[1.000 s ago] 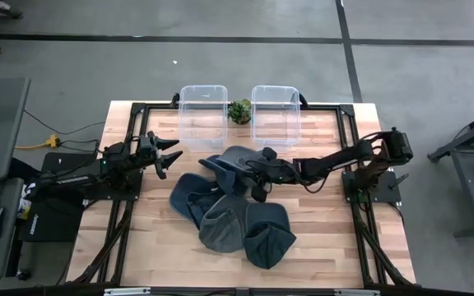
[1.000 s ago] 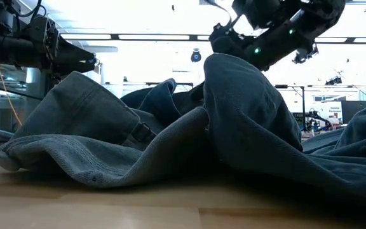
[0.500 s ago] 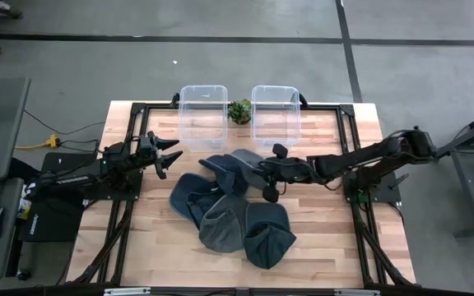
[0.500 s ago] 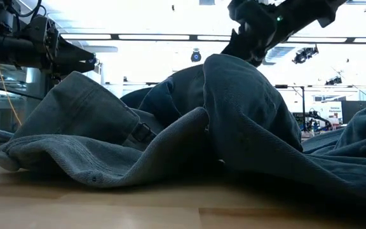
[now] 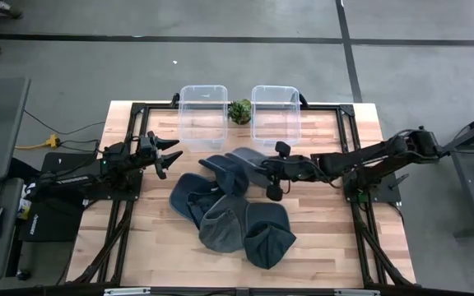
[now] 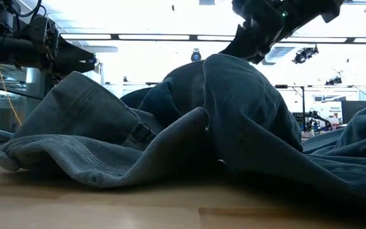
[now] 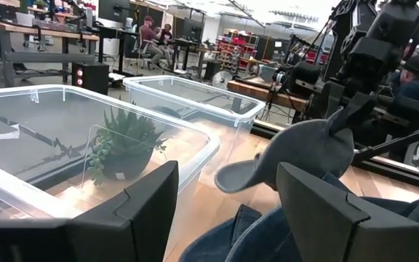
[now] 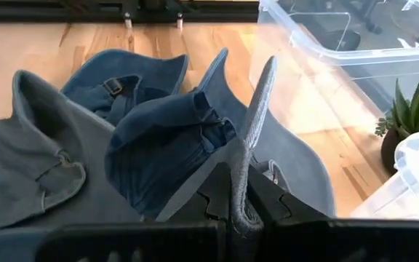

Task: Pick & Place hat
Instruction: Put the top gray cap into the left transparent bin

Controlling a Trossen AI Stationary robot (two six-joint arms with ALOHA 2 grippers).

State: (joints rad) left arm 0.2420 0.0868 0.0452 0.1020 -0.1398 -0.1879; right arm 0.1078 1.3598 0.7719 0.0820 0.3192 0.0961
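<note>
- The right hand [image 5: 263, 174] is pinched fully closed on the back edge of the crown of a grey-blue hat [image 5: 241, 168]; in the right wrist view a fold of the crown's back edge [image 8: 247, 145] stands up, clamped between the two dark fingers [image 8: 213, 196].
- The gripped hat hangs forward of the hand, lifted at the far edge of a pile of denim hats [image 5: 233, 215] in the middle of the wooden counter [image 5: 319, 238].
- The hat is just in front of two clear plastic bins [image 5: 203, 111] [image 5: 276, 111] at the counter's far side, with a small potted plant [image 5: 239, 110] between them.
- The left hand [image 5: 171, 151] hovers with fingers spread wide, empty, well apart from the hat on the counter's left side.
</note>
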